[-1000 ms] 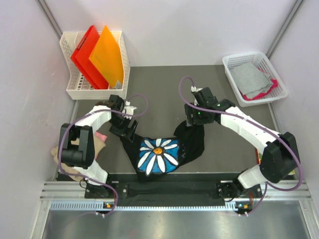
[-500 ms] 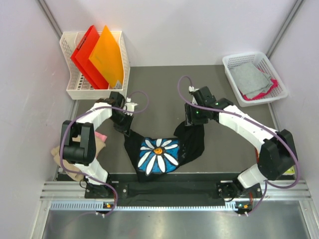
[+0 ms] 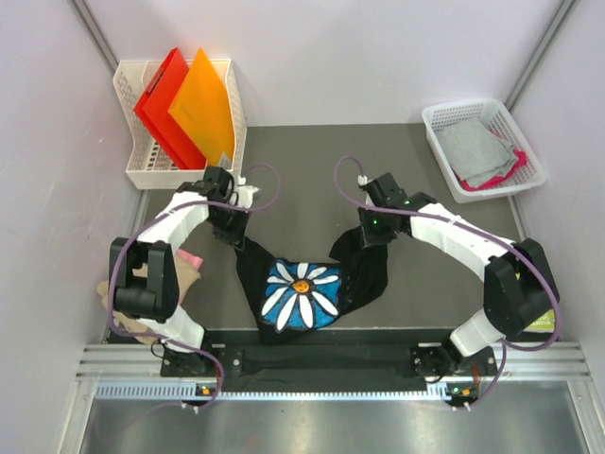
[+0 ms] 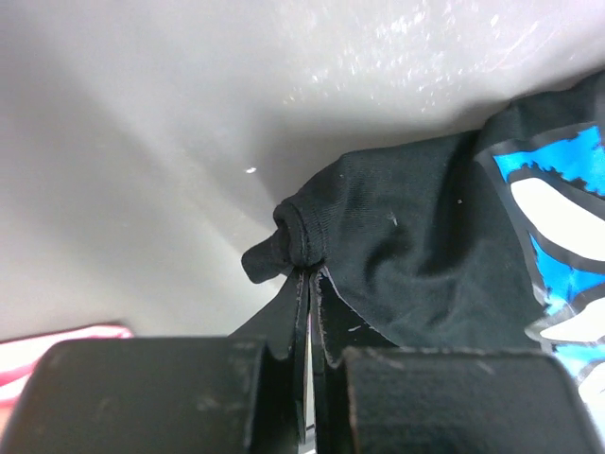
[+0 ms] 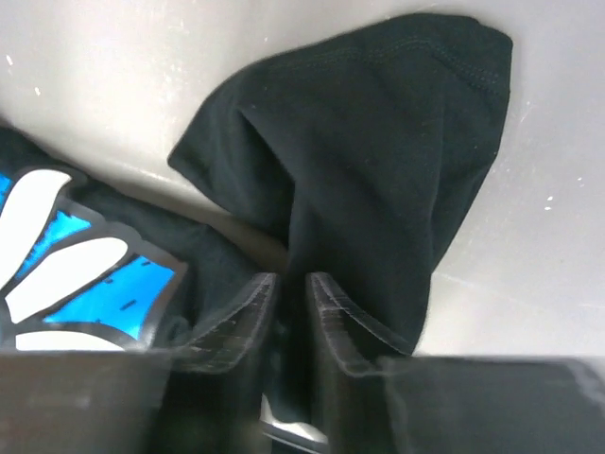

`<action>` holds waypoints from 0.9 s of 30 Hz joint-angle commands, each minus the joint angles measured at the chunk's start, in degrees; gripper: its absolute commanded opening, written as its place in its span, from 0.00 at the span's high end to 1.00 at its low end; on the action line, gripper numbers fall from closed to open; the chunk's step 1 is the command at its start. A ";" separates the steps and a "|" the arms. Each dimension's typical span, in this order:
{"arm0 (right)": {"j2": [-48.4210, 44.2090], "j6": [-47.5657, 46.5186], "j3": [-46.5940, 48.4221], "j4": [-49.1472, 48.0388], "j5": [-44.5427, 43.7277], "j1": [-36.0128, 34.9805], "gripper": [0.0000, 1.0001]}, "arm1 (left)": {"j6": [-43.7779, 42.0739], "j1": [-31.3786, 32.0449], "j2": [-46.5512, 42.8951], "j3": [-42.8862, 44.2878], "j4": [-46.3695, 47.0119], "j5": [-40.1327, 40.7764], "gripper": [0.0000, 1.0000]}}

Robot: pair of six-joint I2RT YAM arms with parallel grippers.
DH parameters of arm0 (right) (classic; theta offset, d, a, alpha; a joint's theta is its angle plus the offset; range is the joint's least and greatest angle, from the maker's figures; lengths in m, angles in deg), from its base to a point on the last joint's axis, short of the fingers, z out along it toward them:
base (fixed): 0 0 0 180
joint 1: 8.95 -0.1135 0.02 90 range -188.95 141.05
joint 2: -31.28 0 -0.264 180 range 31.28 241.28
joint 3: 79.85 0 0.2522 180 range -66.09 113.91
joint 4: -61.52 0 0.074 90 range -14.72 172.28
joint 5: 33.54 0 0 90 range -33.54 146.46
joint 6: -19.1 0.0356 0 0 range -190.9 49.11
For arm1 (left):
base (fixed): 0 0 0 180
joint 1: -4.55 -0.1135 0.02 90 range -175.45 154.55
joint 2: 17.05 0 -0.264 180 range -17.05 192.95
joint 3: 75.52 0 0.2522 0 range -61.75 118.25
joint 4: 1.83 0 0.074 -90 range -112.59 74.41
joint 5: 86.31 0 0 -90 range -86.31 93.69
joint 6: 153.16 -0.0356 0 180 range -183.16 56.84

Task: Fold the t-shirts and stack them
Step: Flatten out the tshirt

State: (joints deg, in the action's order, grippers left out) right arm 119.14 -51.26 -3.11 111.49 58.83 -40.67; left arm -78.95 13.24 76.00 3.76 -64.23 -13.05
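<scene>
The black t-shirt [image 3: 364,279] is lying bunched on the table [image 3: 302,170] between the two arms, its long axis running left to right. The left claw [image 3: 237,237] is clamping the hem at its far-left corner, jaws fully together. The right claw [image 3: 366,239] is pinching a raised fold at the far-right corner, each end sitting at its own arm.

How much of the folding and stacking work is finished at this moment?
Done: the tan and pink shirts, folded and stacked at the left; the black t-shirt lies crumpled. In hand: the left gripper and right gripper each pinch an edge of it. Left: folding it, then the grey and red shirts in the basket at the right, then stacking.
</scene>
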 commanded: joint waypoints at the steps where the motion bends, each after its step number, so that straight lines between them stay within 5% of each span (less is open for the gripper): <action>1: -0.75 -1.09 0.82 -2.28 0.35 0.79 0.97 | -0.20 0.01 -3.50 5.67 -1.36 2.05 1.00; 9: -5.58 -2.49 12.31 3.25 -0.79 0.79 1.00 | -0.82 -0.78 -5.69 20.67 -1.46 8.72 1.00; 18: -21.55 -2.59 18.85 10.72 -1.32 0.79 1.00 | -2.75 -1.22 -9.12 38.44 -4.53 14.70 1.00; 23: -31.06 1.18 11.22 17.13 1.05 -0.26 1.00 | -5.29 -1.22 -15.35 35.22 -12.69 11.82 1.00; 27: -40.01 8.28 -3.78 18.29 6.84 -0.97 1.00 | -8.46 -1.13 -21.41 19.70 -17.97 8.12 1.00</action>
State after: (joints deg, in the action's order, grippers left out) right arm 83.88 -49.66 4.28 122.50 61.02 -41.11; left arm -82.67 12.58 58.89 34.93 -73.10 -3.67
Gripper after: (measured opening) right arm 0.014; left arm 0.012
